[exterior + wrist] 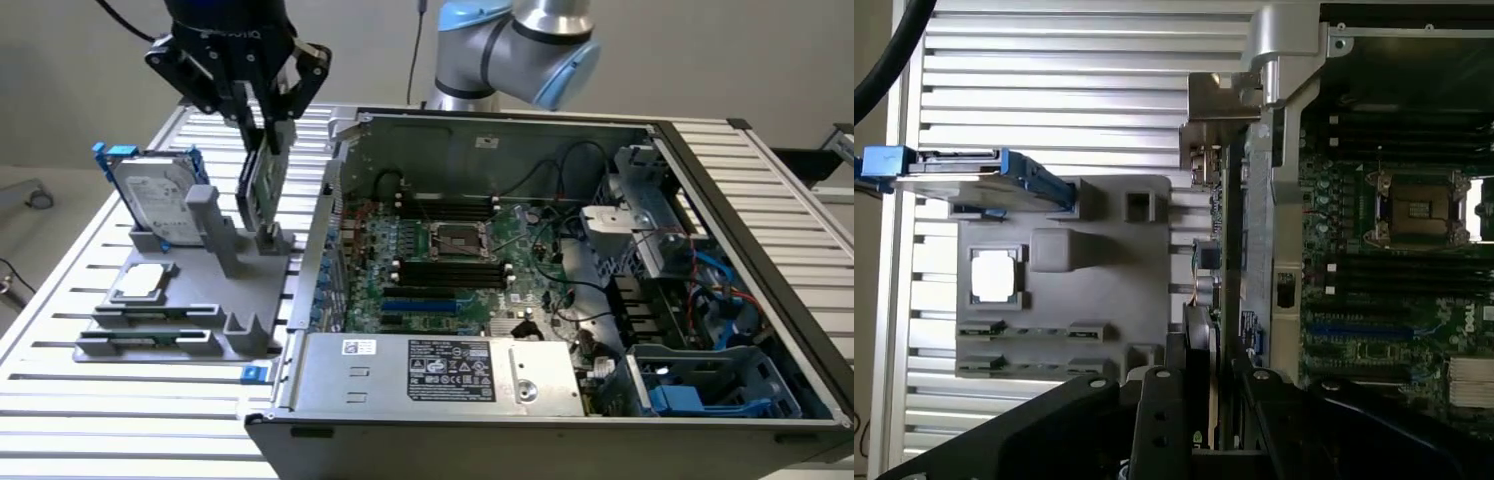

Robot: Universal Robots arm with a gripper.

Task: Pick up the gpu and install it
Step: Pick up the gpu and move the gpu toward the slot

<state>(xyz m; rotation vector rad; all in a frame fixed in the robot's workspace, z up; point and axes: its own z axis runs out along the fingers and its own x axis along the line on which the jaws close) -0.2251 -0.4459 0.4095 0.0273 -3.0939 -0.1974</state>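
My gripper hangs over the grey holder at the exterior view's left, shut on the gpu. The card stands on edge, upright, with its lower end close to the holder's small upright; I cannot tell whether it touches. In the wrist view the gpu shows edge-on, dark shroud and thin board, clamped between my gripper's two black fingers. It lies over the gap between the holder and the wall of the open computer case.
A silver hard drive with blue rails stands at the holder's back, and a square CPU chip lies in its recess. The open case shows the motherboard with a blue slot and the power supply. The arm's base stands behind.
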